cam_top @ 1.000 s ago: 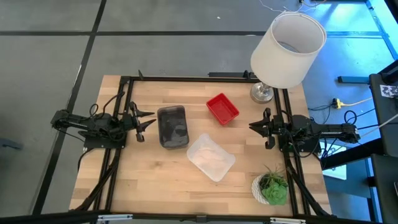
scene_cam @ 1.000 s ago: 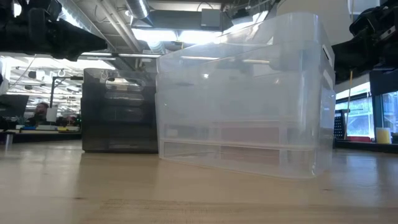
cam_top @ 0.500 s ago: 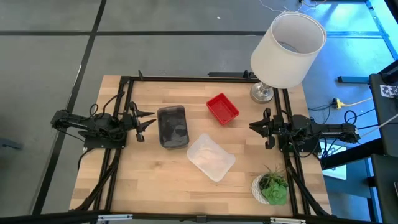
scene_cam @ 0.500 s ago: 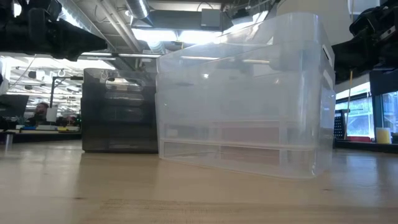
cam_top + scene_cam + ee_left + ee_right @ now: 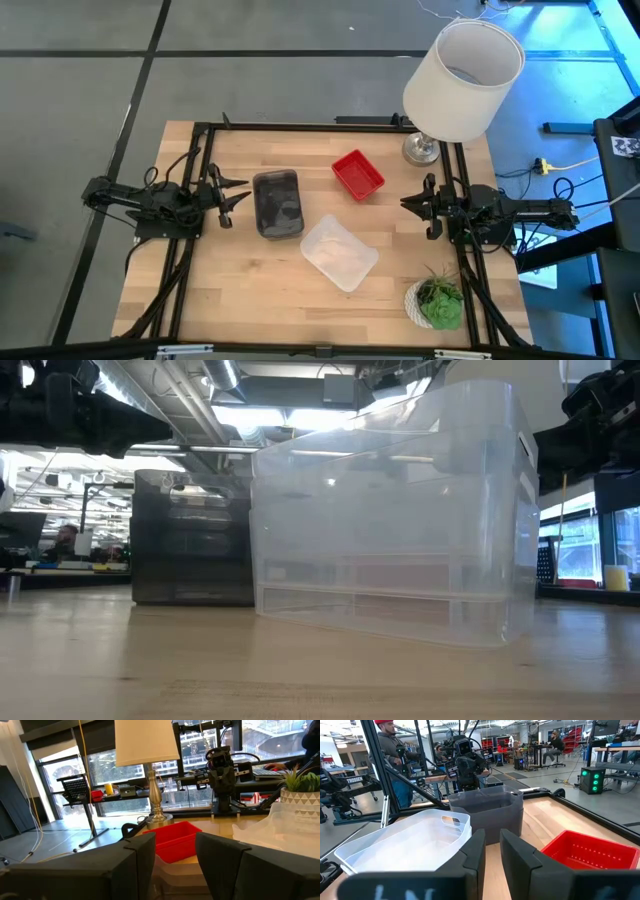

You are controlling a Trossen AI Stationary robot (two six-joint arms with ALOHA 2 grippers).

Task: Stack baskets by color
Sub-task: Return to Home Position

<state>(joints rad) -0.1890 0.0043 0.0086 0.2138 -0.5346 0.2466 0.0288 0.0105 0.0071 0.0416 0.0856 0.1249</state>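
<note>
Nothing has moved since a second ago. Your left gripper (image 5: 238,194) and right gripper (image 5: 407,205) sit at opposite table (image 5: 250,290) edges, fingers parted, empty.

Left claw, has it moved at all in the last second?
No. In the high view the left claw keeps the same gap from the dark grey baskets at the table's left side.
</note>
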